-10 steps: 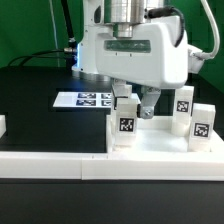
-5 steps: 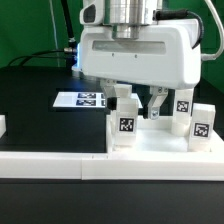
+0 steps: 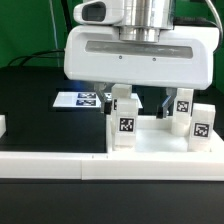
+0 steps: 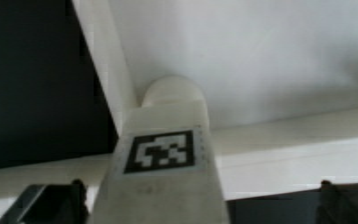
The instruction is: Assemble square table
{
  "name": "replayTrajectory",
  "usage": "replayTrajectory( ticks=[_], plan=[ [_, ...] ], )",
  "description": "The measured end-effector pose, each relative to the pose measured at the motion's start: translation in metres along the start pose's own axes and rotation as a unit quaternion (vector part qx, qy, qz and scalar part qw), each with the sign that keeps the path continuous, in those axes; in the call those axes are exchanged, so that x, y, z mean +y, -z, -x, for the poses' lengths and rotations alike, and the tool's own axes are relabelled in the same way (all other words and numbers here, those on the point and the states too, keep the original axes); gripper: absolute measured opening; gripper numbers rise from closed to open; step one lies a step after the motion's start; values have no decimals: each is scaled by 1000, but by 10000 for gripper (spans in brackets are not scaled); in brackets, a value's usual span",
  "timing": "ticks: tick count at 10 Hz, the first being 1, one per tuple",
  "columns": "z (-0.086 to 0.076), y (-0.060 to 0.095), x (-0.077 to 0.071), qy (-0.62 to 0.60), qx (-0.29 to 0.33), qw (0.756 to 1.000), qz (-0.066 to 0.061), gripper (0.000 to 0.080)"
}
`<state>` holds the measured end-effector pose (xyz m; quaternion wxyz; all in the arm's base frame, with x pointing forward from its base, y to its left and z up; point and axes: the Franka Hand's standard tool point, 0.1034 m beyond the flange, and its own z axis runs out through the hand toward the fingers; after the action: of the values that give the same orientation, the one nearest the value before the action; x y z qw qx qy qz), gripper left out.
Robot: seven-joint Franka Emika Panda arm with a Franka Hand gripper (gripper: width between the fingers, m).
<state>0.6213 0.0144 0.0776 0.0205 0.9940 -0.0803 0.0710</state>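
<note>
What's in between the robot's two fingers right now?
In the wrist view, an upright tagged leg rises in the gap between the open fingers, standing on the white slab.

Four legs (image 3: 124, 128) stand on the slab (image 3: 160, 141) (gripper (image 3: 137, 103) above them); the marker board (image 3: 82, 99) lies behind, toward the exterior view's left.

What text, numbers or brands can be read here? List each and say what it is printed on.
None: no words, digits or brand names can be read in either view.
Legs: black-and-white square tags, patterns only, no letters.
Marker board: tags again, too small to make out.
End effector housing: plain white, no label visible.
Wrist view leg: one tag, blurred pattern.
</note>
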Motion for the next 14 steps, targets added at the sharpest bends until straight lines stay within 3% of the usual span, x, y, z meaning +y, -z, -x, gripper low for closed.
replayTrajectory(
  ticks=[1, 3, 5, 10, 12, 13, 14],
  plan=[
    [0, 0, 0, 0, 0, 1000, 0, 649],
    [3, 3, 11, -29, -32, 999, -15, 649],
    [3, -1, 9, -33, -37, 999, -20, 649],
    [2, -2, 12, -53, -36, 998, -19, 649],
    [2, -2, 12, -99, -37, 994, -18, 426],
    [2, -2, 12, -137, -38, 990, -17, 426],
    [2, -2, 12, -166, -38, 985, -16, 288]
  ],
)
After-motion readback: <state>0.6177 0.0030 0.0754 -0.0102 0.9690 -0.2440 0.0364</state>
